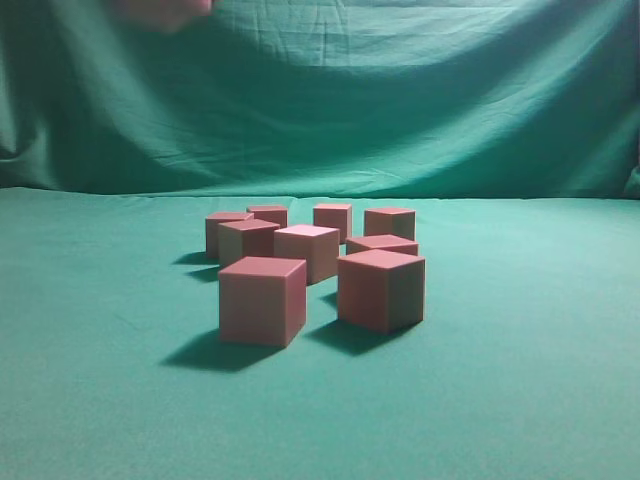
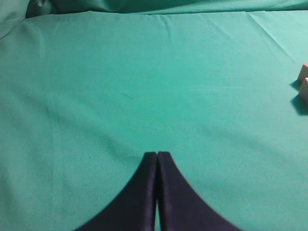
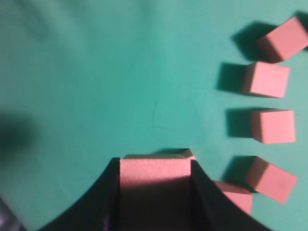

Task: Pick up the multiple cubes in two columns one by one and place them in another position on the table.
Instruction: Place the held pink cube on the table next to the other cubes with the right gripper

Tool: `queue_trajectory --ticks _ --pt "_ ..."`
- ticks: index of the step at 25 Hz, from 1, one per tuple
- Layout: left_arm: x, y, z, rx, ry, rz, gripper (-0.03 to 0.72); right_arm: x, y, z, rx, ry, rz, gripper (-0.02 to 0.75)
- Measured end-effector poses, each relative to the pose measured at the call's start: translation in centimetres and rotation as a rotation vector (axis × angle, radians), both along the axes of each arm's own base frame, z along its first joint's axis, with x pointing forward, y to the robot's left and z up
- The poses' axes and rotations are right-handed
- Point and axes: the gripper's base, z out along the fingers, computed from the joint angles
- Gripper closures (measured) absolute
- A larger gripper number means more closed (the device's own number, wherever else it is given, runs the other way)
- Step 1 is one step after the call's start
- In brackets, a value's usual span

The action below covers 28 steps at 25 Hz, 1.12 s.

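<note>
The right pincer pinches one cube between its two black fingers, one pressed on each side face, so the block sits square in the grip and cannot twist. It is carried above the desk, judging by the soft shadow beneath and the blurred pink shape at the top edge of the exterior view. Just past the held cube, the corner of another block peeks out. To the pincer's right, four cubes lie in a loose column, some turned askew, with a fifth close by the right finger. The open green cloth to the pincer's left looks like the likely drop area, being well apart from the cluster.

The left pincer is pressed together, holding nothing, hovering over bare cloth with two cubes far off to its right, apparently parked out of the way.
</note>
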Motion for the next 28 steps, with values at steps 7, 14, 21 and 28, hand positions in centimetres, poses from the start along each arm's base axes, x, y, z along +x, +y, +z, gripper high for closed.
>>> queue_trajectory --ticks 7,14,21,28 --pt "0.0 0.0 0.0 0.000 0.000 0.000 0.688 0.9 1.9 -4.3 -0.044 0.048 -0.037 0.477" --pt "0.0 0.0 0.0 0.000 0.000 0.000 0.688 1.7 2.9 -7.4 -0.075 0.049 -0.041 0.477" --pt "0.0 0.0 0.0 0.000 0.000 0.000 0.688 2.1 3.3 -9.5 -0.107 0.050 -0.063 0.477" --pt "0.0 0.0 0.0 0.000 0.000 0.000 0.688 2.4 3.3 -10.4 -0.131 0.043 -0.111 0.477"
